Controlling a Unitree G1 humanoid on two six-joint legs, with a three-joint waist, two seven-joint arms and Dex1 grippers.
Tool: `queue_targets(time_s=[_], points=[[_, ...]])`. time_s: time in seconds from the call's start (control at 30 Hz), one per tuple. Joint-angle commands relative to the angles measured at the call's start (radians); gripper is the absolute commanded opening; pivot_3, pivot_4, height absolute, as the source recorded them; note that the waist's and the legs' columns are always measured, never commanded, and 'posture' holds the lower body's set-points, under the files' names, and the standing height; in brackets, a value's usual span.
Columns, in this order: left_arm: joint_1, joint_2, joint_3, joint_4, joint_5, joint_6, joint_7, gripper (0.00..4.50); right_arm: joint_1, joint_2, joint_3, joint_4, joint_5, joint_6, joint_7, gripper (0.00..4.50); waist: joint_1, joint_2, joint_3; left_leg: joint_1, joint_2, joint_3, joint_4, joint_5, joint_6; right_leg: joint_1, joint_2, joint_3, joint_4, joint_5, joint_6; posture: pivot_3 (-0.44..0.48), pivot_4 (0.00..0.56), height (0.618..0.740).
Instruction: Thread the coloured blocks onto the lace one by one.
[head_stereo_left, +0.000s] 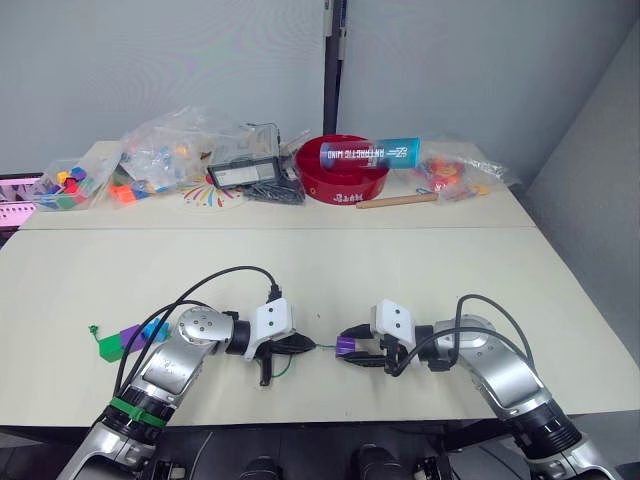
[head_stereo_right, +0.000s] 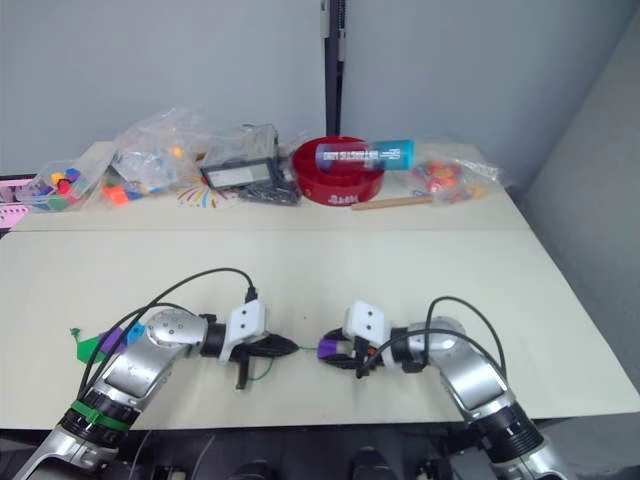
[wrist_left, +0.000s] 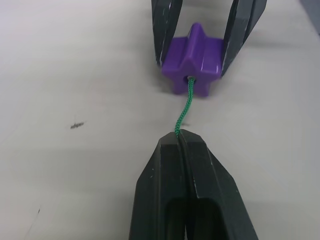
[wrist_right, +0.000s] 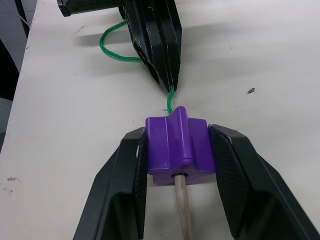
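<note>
A purple block sits low over the table between the fingers of my right gripper, which is shut on it. The green lace runs through the block's hole, and its pale stiff tip sticks out on the near side in the right wrist view. My left gripper is shut on the lace just short of the block. The lace loops back under my left arm to a knot at the far left. There, a green block, a purple block and a light blue block lie together.
Along the back table stand clear bags of bright toy pieces, a black device, a red bowl with a blue tube across it, a wooden stick and another bag. A seam divides the two tables.
</note>
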Motion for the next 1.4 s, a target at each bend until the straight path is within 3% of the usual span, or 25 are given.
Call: queue_targets(time_s=[0.03, 0.27, 0.47, 0.83, 0.87, 1.07, 1.4], points=[[-0.027, -0.016, -0.01, -0.054, -0.01, 0.015, 0.003, 0.0, 0.007, -0.005, 0.002, -0.018, 0.0, 0.005, -0.002, 1.37, 0.0, 0.0, 0.0, 0.0, 0.0, 0.0, 0.0, 0.0, 0.0, 0.0, 0.0, 0.0, 0.0, 0.0, 0.0, 0.0, 0.15, 0.74], [-0.069, -0.052, -0.055, -0.039, 0.016, 0.034, 0.015, 0.0, 0.001, 0.0, 0.007, -0.011, -0.002, 0.006, -0.004, 1.37, -0.001, 0.0, 0.0, 0.0, 0.0, 0.0, 0.0, 0.0, 0.0, 0.0, 0.0, 0.0, 0.0, 0.0, 0.0, 0.0, 0.15, 0.74], [-0.072, -0.025, -0.036, -0.078, -0.006, 0.098, 0.008, 0.0, 0.007, -0.004, 0.009, -0.016, 0.002, 0.012, 0.001, 1.37, -0.002, 0.0, 0.0, 0.0, 0.0, 0.0, 0.0, 0.0, 0.0, 0.0, 0.0, 0.0, 0.0, 0.0, 0.0, 0.0, 0.15, 0.74], [-0.073, 0.038, 0.011, -0.157, -0.07, 0.143, -0.029, 3.46, 0.005, -0.011, -0.023, -0.055, 0.062, 0.062, 0.015, 1.37, -0.001, 0.0, 0.0, 0.0, 0.0, 0.0, 0.0, 0.0, 0.0, 0.0, 0.0, 0.0, 0.0, 0.0, 0.0, 0.0, 0.15, 0.74], [-0.072, 0.038, 0.009, -0.157, -0.069, 0.141, -0.029, 3.49, 0.003, -0.01, -0.029, -0.062, 0.069, 0.065, 0.013, 2.41, -0.001, 0.0, 0.0, 0.0, 0.0, 0.0, 0.0, 0.0, 0.0, 0.0, 0.0, 0.0, 0.0, 0.0, 0.0, 0.0, 0.15, 0.74], [-0.074, 0.017, -0.023, -0.128, -0.04, 0.098, -0.029, 3.49, -0.004, -0.017, -0.071, -0.114, 0.112, 0.088, -0.002, 4.49, -0.001, 0.0, 0.0, 0.0, 0.0, 0.0, 0.0, 0.0, 0.0, 0.0, 0.0, 0.0, 0.0, 0.0, 0.0, 0.0, 0.15, 0.74], [-0.138, -0.067, -0.113, 0.011, 0.028, -0.023, -0.042, 3.49, 0.115, -0.153, -0.164, -0.212, 0.169, 0.118, 0.027, 4.49, 0.006, 0.0, 0.0, -0.001, 0.0, 0.0, 0.0, 0.0, 0.0, 0.001, 0.0, 0.0, -0.005, 0.001, 0.001, 0.0, 0.15, 0.74]])
